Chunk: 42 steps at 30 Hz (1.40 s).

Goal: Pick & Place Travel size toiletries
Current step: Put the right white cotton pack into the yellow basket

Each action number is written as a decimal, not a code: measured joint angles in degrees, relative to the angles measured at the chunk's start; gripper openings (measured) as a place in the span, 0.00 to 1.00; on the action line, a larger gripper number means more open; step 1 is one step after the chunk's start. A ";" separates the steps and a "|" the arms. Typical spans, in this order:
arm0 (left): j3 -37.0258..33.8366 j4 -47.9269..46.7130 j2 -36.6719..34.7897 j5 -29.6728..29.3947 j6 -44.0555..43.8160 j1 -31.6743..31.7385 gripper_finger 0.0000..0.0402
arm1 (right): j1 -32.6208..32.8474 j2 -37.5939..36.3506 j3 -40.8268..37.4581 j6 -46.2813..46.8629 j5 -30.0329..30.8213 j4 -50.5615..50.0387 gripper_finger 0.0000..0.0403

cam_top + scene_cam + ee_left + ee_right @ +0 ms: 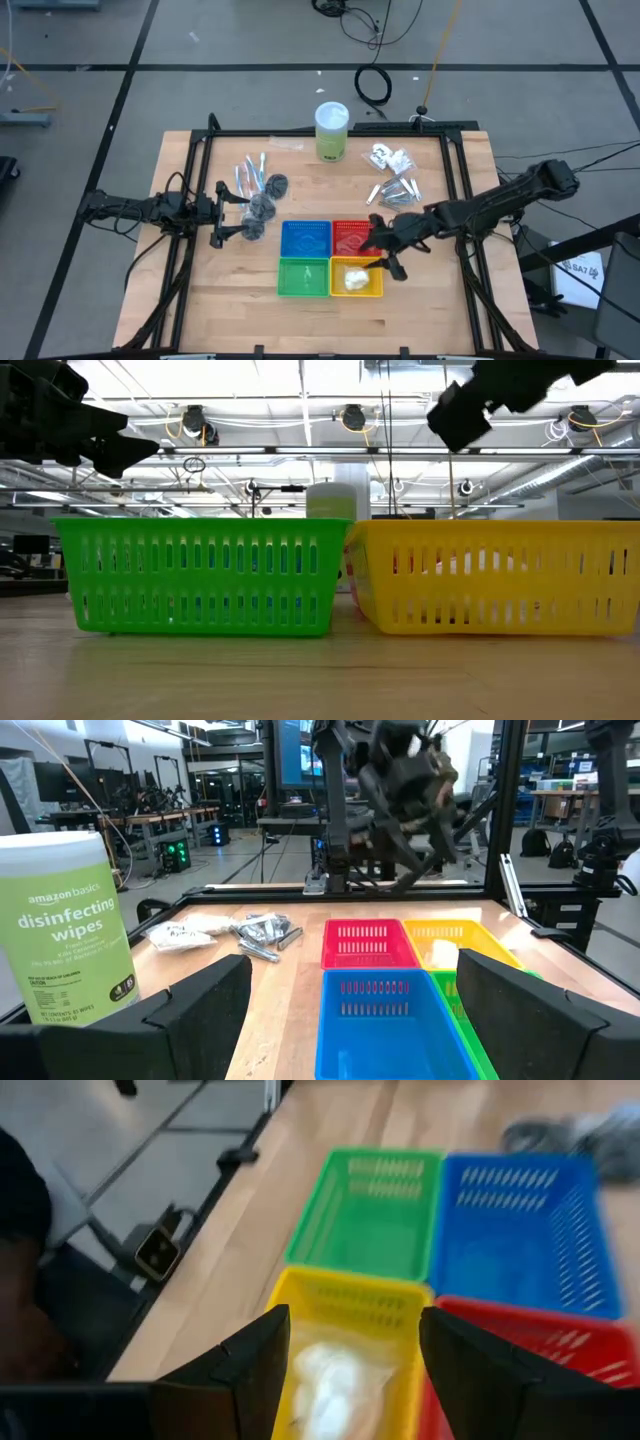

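**Sachet dropped in yellow, two piles left to clear**

Green basket (200, 575) and yellow basket (495, 575) sit closest to the low cam, filling lower frame w/ both arms dark at the top corners.

Left to right in the high view: left gripper (222, 215) hangs at centre-left of frame, fingers spread wide, nothing in them. Just right of its tips lie the dark grey puffs (262, 207), w/ clear-wrapped sticks (250, 172) a bit above, their long axes running roughly up-down in frame, slightly slanted. Green wipes tub (331, 131) stands upper centre. Blue basket (306, 240) and red basket (352, 238) sit above the green and yellow ones at centre frame. White sachet (353, 280) lies inside the yellow basket. Right gripper (385, 247) hovers over the red/yellow edge, fingers apart and empty; right wrist view looks at a slant on that sachet between the open fingers. Silver tubes and sachets pile (392, 175) is upper right of centre, above the right gripper.

Judgement: the drop looks done. Next pick turns on nearness: the puffs are practically at the left gripper's tips, while the right arm would need to swing up-frame to its pile.
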 joint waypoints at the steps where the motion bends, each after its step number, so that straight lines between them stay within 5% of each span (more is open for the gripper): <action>1: 0.01 -0.02 -0.01 -0.02 0.00 0.00 0.86 | -0.60 -0.92 0.00 -0.92 0.01 -0.29 0.53; 5: 0.01 -0.02 -0.01 -0.01 0.00 0.02 0.86 | -3.11 -3.86 0.00 -4.49 3.04 -1.54 0.53; 22: 0.01 -0.02 -0.01 0.00 0.00 0.02 0.86 | -14.98 -5.49 -5.77 -7.22 38.77 -1.68 0.53; 35: 0.01 -0.02 -0.01 -0.02 0.01 0.01 0.86 | -29.18 -5.44 -12.28 4.70 39.95 -2.03 0.53; 42: 0.01 0.00 -0.01 -0.02 0.00 0.00 0.86 | -41.84 -4.16 -8.31 5.71 26.46 -7.42 0.53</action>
